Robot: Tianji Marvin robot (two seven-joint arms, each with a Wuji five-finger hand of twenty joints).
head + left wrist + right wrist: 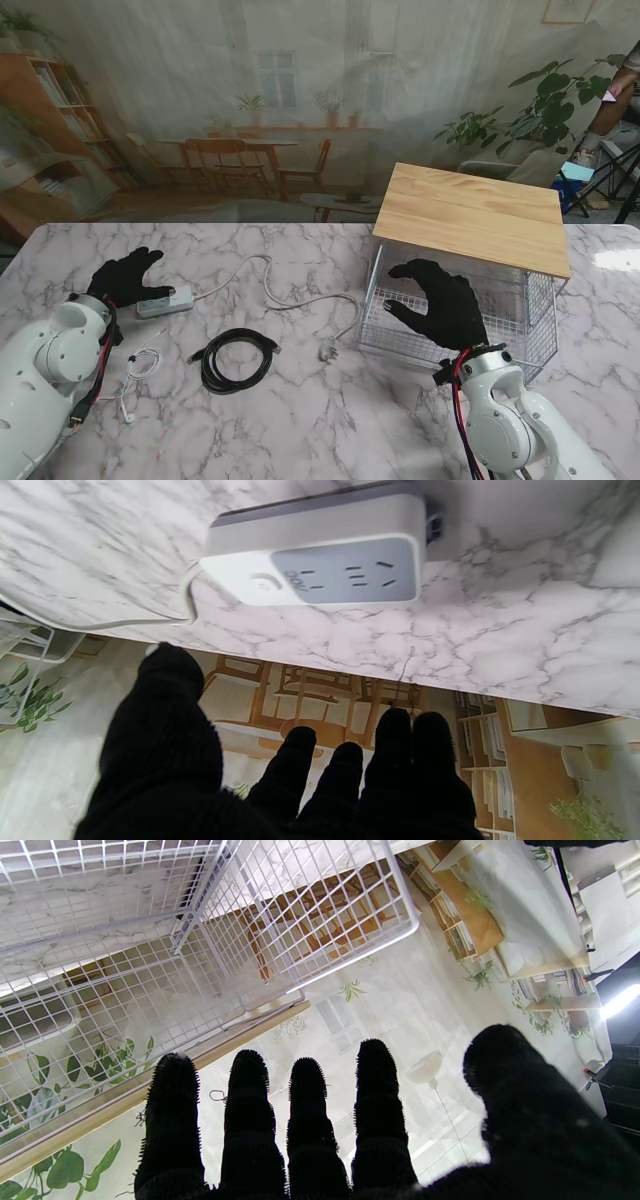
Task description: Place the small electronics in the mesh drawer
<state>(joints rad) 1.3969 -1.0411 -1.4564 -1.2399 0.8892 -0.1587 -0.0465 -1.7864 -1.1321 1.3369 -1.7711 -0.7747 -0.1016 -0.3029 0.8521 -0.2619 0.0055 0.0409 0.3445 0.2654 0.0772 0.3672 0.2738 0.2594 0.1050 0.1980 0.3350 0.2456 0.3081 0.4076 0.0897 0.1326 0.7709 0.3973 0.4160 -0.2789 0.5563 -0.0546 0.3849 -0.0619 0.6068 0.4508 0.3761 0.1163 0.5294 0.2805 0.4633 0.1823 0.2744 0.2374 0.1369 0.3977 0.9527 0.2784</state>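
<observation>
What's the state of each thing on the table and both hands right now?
mesh drawer: pulled out, nothing visible inside
power strip: on the table, cord trailing right
black cable: coiled, on the table
white earphones: loose on the table
left hand: open, at the power strip
right hand: open, over the drawer

Even, bright, diffuse light throughout; the marble table shows only soft shadows, with a blown-out glare patch at its far right edge. Left wrist view: power strip slightly soft, glove fingertips blurred. Right wrist view: sharp mesh drawer, a bright lamp streak at the frame edge.
</observation>
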